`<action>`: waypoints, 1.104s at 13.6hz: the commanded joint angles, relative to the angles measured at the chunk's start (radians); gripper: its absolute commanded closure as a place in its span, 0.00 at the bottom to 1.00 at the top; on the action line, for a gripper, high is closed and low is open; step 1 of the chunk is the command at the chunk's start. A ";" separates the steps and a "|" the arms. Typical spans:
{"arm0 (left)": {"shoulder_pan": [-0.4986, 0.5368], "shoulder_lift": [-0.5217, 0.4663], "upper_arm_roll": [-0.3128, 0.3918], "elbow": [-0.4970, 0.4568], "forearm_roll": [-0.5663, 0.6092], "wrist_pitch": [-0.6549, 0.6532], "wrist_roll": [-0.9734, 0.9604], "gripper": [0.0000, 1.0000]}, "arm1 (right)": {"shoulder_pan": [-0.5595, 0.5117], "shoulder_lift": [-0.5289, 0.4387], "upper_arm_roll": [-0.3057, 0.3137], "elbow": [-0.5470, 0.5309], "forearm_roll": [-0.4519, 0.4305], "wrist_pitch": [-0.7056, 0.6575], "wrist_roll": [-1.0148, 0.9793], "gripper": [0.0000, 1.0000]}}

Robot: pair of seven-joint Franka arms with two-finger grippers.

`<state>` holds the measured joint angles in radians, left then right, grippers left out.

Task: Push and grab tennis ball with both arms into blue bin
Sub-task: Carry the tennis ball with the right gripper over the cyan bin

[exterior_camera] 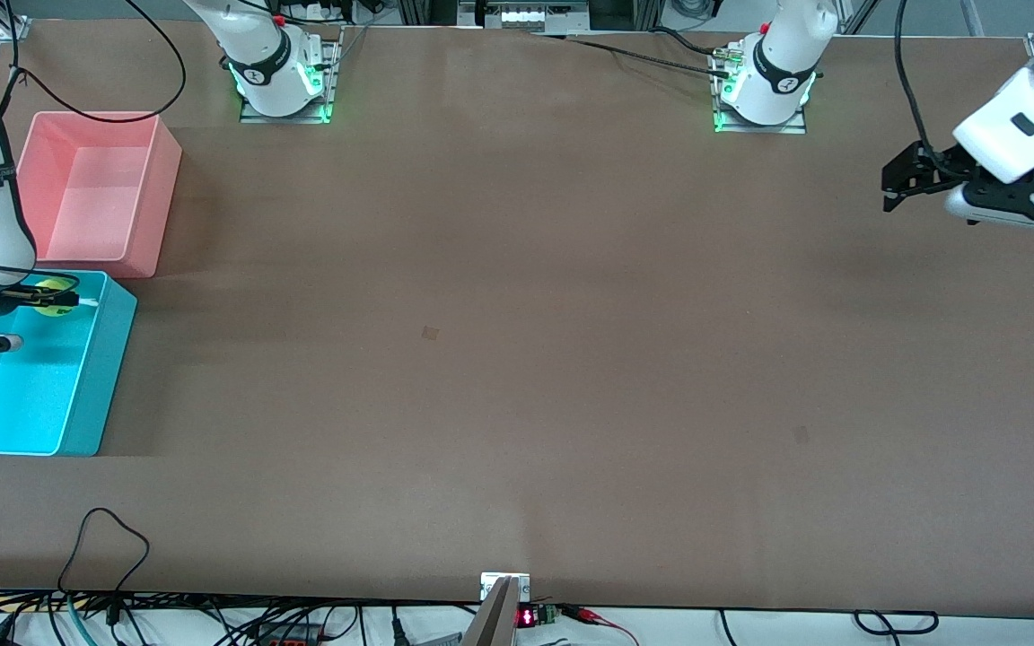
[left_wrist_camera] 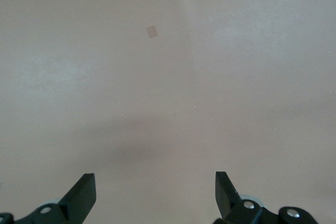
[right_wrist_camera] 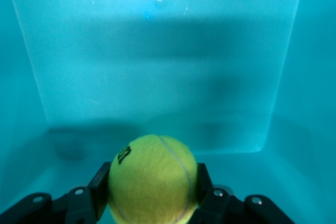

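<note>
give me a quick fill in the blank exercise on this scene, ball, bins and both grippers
1. The right gripper is shut on the ____.
2. It holds it over the ____ bin.
3. The pink bin lies ____ from the front camera than the blue bin.
4. The left gripper waits over bare table, its fingers ____.

Missing words: tennis ball; blue; farther; open

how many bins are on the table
2. The blue bin sits at the right arm's end of the table; the pink bin is beside it, farther from the front camera.
</note>
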<state>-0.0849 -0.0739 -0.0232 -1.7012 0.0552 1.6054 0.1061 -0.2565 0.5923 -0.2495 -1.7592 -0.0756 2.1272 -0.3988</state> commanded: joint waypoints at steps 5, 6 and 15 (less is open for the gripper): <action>0.002 0.003 -0.024 0.015 -0.060 0.015 0.027 0.00 | -0.014 0.011 0.007 -0.005 -0.010 0.062 -0.009 0.18; 0.002 0.003 -0.024 0.012 -0.060 0.010 0.027 0.00 | -0.014 0.011 0.007 -0.002 -0.009 0.065 -0.008 0.00; 0.013 0.029 -0.023 0.017 -0.060 -0.007 0.027 0.00 | 0.029 -0.101 0.030 0.063 0.003 0.059 -0.003 0.00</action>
<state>-0.0829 -0.0490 -0.0472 -1.7022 0.0178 1.6167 0.1074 -0.2404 0.5631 -0.2276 -1.6856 -0.0762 2.2015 -0.4003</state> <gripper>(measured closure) 0.000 0.000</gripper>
